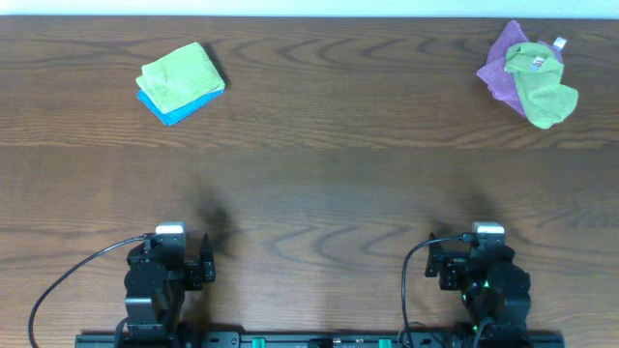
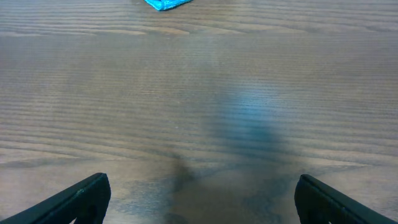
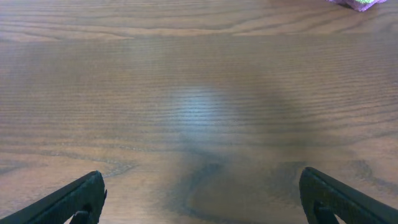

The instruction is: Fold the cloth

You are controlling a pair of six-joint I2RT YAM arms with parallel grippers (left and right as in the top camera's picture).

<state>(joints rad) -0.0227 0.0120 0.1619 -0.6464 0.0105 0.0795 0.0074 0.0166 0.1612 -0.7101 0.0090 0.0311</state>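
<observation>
Table (image 1: 309, 184): folded stack (image 1: 181, 81); seemingly 2 crumpled cloths (image 1: 530, 75).

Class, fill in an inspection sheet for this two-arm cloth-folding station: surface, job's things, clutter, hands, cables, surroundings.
Surface: dark wooden table, bare wood across the middle.
Job's things: crumpled green cloth lying on a purple cloth, far right; folded green cloth stacked on a folded blue cloth, far left.
Clutter: nothing seen.
Hands: left hand open and empty over bare wood; right hand the same.
Cables: left cable loops out from the left arm; right cable curves beside the right arm.
Surroundings: pale strip beyond the table's far edge; nothing else seen.
</observation>
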